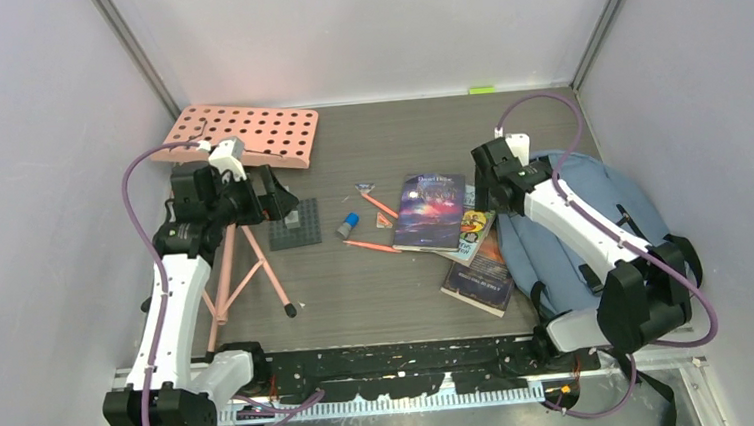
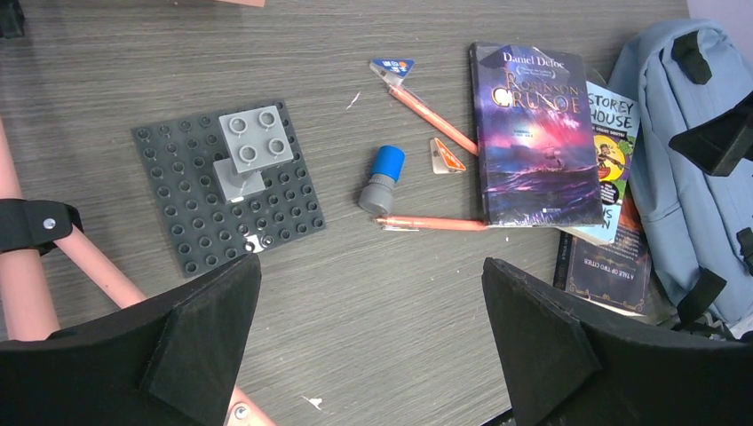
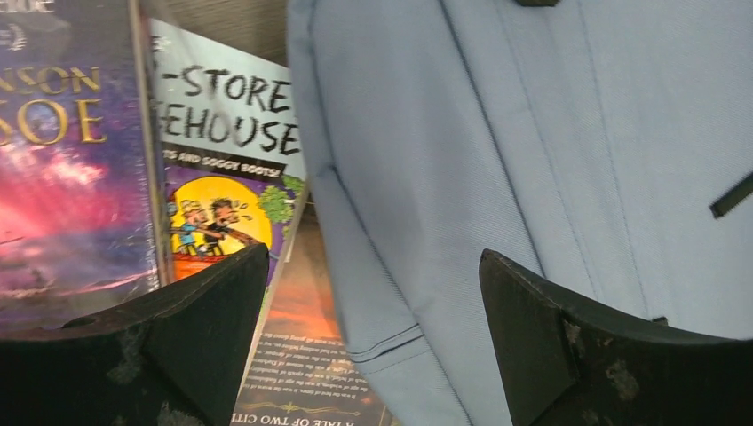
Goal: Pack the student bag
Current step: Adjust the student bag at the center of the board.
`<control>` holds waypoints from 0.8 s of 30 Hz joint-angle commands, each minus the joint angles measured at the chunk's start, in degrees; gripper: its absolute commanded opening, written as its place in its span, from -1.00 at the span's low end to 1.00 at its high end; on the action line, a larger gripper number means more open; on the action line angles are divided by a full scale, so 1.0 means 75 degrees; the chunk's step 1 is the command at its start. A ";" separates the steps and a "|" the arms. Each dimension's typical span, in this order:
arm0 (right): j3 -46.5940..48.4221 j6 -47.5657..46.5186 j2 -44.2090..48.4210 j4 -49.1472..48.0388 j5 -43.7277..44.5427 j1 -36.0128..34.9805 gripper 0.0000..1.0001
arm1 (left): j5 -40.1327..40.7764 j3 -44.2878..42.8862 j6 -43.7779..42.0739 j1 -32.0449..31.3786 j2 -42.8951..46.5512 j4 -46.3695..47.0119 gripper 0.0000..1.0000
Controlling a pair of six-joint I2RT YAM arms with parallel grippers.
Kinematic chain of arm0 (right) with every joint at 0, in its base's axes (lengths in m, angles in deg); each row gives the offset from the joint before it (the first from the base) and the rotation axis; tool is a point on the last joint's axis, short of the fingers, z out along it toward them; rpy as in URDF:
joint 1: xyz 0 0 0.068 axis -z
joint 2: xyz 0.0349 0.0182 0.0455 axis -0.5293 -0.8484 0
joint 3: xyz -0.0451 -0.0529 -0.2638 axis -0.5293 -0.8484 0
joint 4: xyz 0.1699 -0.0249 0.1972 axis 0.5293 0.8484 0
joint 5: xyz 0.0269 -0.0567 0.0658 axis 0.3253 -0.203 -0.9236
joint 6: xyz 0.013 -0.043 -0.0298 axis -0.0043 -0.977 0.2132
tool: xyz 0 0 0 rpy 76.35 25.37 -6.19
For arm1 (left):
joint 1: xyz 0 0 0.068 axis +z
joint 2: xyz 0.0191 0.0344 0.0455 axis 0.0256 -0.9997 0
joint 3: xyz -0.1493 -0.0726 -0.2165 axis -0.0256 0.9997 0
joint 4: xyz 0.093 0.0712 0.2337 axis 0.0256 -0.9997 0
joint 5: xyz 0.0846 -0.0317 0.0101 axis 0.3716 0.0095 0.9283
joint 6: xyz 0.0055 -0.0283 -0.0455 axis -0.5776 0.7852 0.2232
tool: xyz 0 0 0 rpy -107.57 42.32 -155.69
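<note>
Student bag [image 1: 624,194] lies flat at the 3 o'clock edge of the desk [image 1: 379,303], close to the wall, with nothing visibly packed. Three overlapping books [image 1: 431,212] touch its 9 o'clock side, two pens [image 1: 377,205] beyond. Right gripper [image 3: 371,266] hovers over the bag's edge and left gripper [image 2: 369,266] hangs at 9 o'clock; both are spread wide and empty, with bare desk at 6 o'clock.

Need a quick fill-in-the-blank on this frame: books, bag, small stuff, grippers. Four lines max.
The top book is titled Robinson ____.
The backpack lies on the ____ arm's side of it.
The small grey tube has a ____ cap.
The left gripper and right gripper both have their fingers ____.
Missing words: Crusoe; right; blue; open.
</note>
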 commanded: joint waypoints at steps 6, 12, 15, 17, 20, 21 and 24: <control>-0.0331 0.0849 -0.0372 0.0432 0.0631 0.0380 0.97 | -0.0203 -0.0041 -0.0013 0.0048 -0.0062 0.0142 0.97; -0.0398 0.0694 -0.0540 0.0307 -0.0277 0.0482 0.97 | -0.0300 -0.0031 0.0035 0.0048 -0.0102 0.0161 0.97; -0.0450 0.0670 -0.0762 0.0311 -0.0186 0.0476 0.98 | -0.0303 -0.0019 0.0046 0.0048 -0.0113 0.0160 0.97; -0.0486 0.0700 -0.0873 0.0315 -0.0095 0.0487 0.97 | -0.0311 -0.0015 0.0047 0.0048 -0.0133 0.0171 0.97; -0.0527 0.0805 -0.0952 0.0321 0.0216 0.0521 0.96 | -0.0316 -0.0015 0.0054 0.0048 -0.0159 0.0161 0.97; -0.0528 0.0852 -0.0984 0.0325 0.0261 0.0555 0.95 | -0.0308 -0.0019 0.0051 0.0048 -0.0177 0.0166 0.97; -0.0536 0.0923 -0.1046 0.0351 0.0552 0.0583 0.91 | -0.0320 -0.0016 0.0059 0.0048 -0.0197 0.0160 0.97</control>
